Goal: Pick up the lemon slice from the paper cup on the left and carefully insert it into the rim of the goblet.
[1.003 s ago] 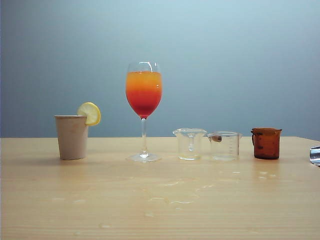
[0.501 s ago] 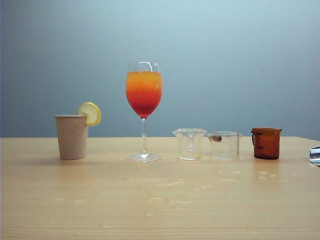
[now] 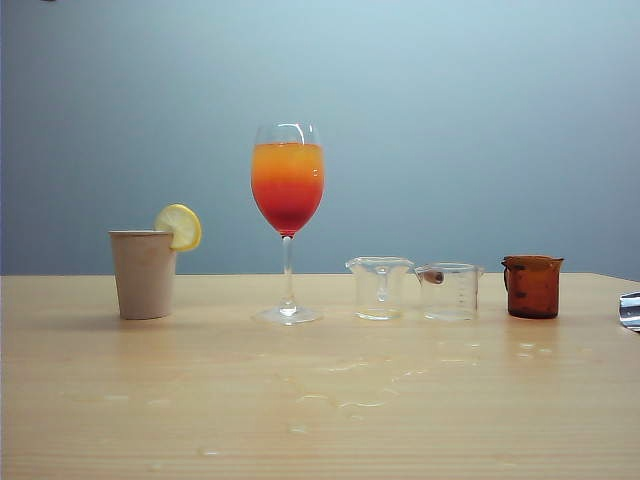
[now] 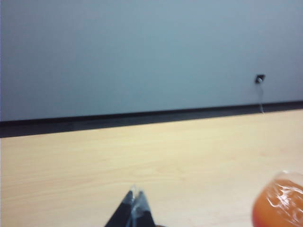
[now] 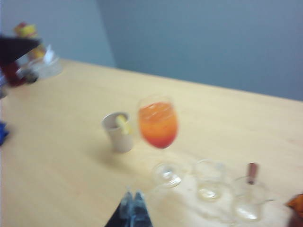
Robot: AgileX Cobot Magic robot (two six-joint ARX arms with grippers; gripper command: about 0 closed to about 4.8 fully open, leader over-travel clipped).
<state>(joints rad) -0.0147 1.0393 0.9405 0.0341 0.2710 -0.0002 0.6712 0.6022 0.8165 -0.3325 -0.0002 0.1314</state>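
We see each gripper's dark, pointed fingertips wrapped in shiny clear tape: left gripper (image 4: pixel 135 196), right gripper (image 5: pixel 133 197).

We've got the lemon slice (image 3: pixel 179 227) perched on the beige paper cup's (image 3: pixel 144 275) rim at left; the orange-red goblet (image 3: pixel 288 190) stands upright mid-frame.

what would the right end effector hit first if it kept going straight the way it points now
Probably the goblet: the shut right end effector points roughly towards its foot, paper cup just to one side. The picture is blurred and depth unclear, so it may pass above the table first.
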